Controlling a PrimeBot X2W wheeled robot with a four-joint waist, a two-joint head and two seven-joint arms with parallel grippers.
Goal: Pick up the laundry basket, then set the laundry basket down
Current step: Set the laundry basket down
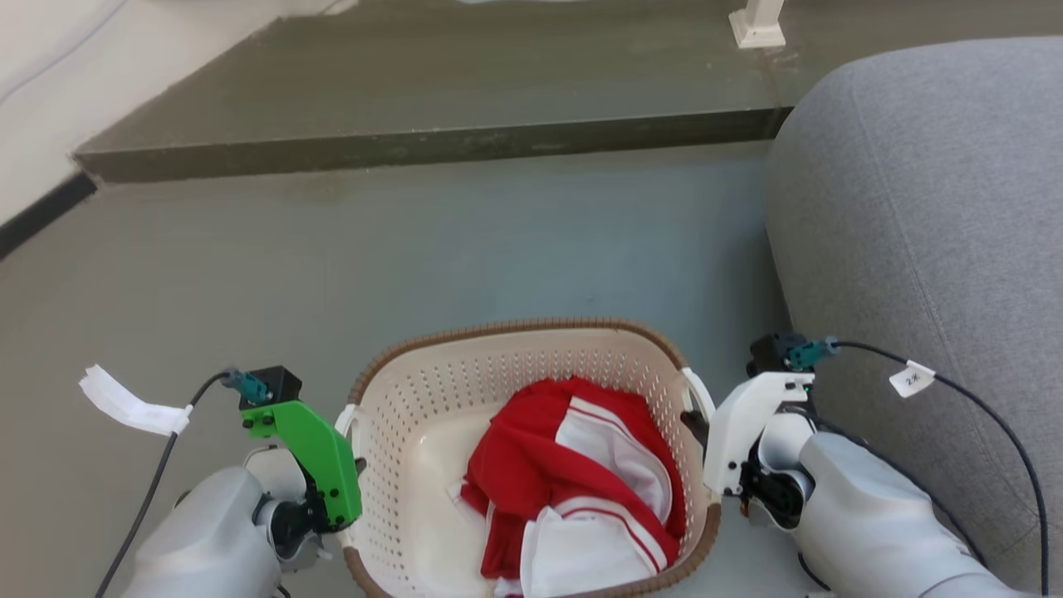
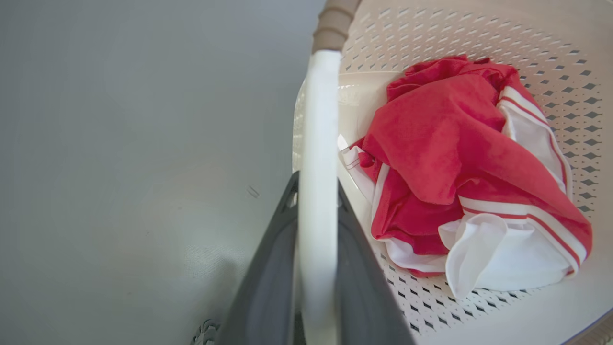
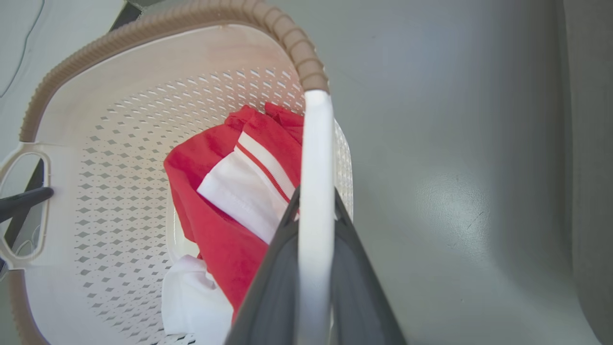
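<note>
We had the grey floor (image 1: 498, 249) taking up most of the head view, with a grey sofa (image 1: 930, 208) bulging in on our right and a darker step (image 1: 415, 83) running across the far side. The basket (image 1: 399, 399) was right in front of us, low in that view, between our two arms and near the sofa. Honestly, we couldn't tell whether its bottom was touching the floor or hanging just off it. It looked level, with the brown rim facing up. Inside lay a crumpled heap of red and white clothes (image 1: 573, 465), bunched toward the right half and leaving part of the cream bottom bare on the left.

The left claw (image 2: 316, 182) was clamped narrow on the left handle (image 2: 318, 120). The white bar ran straight up between the two dark fingers, which hugged it on both sides. It was the same deal on the other side: the right claw (image 3: 313, 191) was pinched tight around the right handle (image 3: 316, 143), one finger inside the basket wall and one outside.

The smallest bits were a white paper tag (image 1: 124, 403) on the left arm's cable and a tiny label (image 1: 911, 379) on the right one.
</note>
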